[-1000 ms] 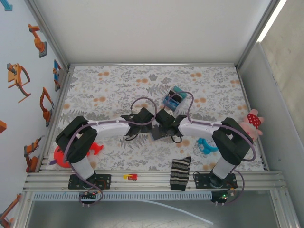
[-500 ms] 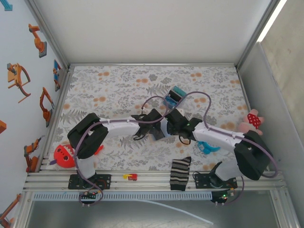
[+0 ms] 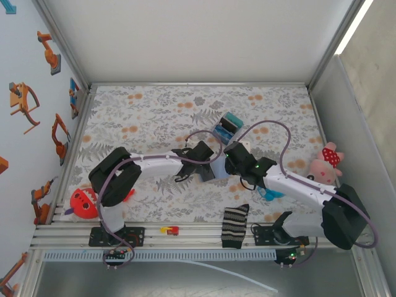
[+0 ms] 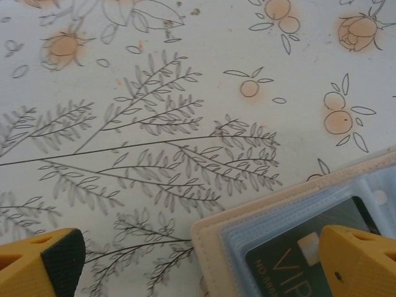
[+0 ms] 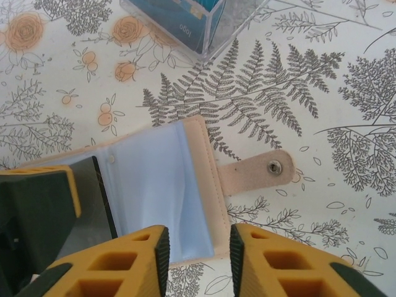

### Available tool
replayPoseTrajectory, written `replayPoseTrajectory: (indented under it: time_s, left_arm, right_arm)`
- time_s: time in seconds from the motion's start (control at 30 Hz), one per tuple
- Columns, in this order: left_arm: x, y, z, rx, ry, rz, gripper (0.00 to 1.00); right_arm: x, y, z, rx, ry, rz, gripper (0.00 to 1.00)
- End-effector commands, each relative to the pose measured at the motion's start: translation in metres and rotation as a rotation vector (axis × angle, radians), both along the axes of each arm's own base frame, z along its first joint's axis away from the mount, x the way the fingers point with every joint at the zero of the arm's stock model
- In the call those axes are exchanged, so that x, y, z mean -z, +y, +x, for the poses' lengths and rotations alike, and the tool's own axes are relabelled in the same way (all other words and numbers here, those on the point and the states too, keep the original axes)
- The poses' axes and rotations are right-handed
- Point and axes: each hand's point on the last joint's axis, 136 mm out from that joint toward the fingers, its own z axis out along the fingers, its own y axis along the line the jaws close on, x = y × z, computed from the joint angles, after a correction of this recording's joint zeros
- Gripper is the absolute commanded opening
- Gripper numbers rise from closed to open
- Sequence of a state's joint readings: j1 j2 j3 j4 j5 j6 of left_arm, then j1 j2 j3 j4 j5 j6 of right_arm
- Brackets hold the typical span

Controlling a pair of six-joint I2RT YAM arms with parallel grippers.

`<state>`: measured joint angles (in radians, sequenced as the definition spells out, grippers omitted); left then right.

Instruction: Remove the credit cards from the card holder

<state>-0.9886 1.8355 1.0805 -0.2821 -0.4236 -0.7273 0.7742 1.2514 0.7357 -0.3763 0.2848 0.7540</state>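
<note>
- We judge the step to be getting at the first card: the card holder (image 5: 162,185) lies spread open on the flowered cloth (image 4: 154,74) between the two arms, and no card is out yet.
- A dark card (image 4: 286,263) marked "VIP" sits inside a clear sleeve on one panel. The other, light blue panel looks empty to us.
- The snap tab (image 5: 260,170) lies flat on the cloth, pointing away from the holder.
- Next, we think one claw must pin the holder while the other pinches the card's free edge and slides it out of the sleeve. The thin card and slick sleeve call for a fine grip.
- The left gripper (image 4: 198,267) is spread wide and holds nothing. One finger (image 4: 362,263) sits over the card panel, the other over bare cloth. We cannot tell whether it presses down.
- The right gripper (image 5: 198,240) shows only a narrow gap, with nothing between its fingers, at the edge of the blue panel.
</note>
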Motion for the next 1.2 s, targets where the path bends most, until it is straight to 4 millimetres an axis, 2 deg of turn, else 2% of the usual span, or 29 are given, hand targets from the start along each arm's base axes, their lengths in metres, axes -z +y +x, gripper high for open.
replayPoseTrajectory:
  time_s: [0.0, 0.2, 0.4, 0.63, 0.93, 1.17]
  left_arm:
    - [-0.021, 0.018, -0.003, -0.042, -0.044, 0.000, 0.97]
    - [-0.020, 0.034, -0.012, -0.050, -0.035, -0.010, 0.97]
    - [-0.004, 0.030, -0.018, -0.022, 0.004, -0.017, 0.97]
    - [0.005, 0.028, -0.020, -0.021, 0.023, -0.019, 0.97]
    - [0.012, 0.035, -0.022, -0.032, 0.035, 0.010, 0.97]
    - [0.018, 0.038, -0.023, -0.039, 0.046, 0.033, 0.97]
  right_arm:
    - [0.007, 0.003, -0.003, -0.013, 0.043, 0.010, 0.29]
    - [0.008, 0.032, -0.002, -0.115, 0.104, 0.080, 0.26]
    - [0.010, 0.062, 0.004, -0.213, 0.172, 0.127, 0.22]
    - [0.023, 0.080, 0.014, -0.266, 0.259, 0.197, 0.22]
    - [0.049, 0.088, 0.011, -0.283, 0.350, 0.229, 0.25]
    - [0.064, 0.081, 0.009, -0.265, 0.387, 0.216, 0.27]
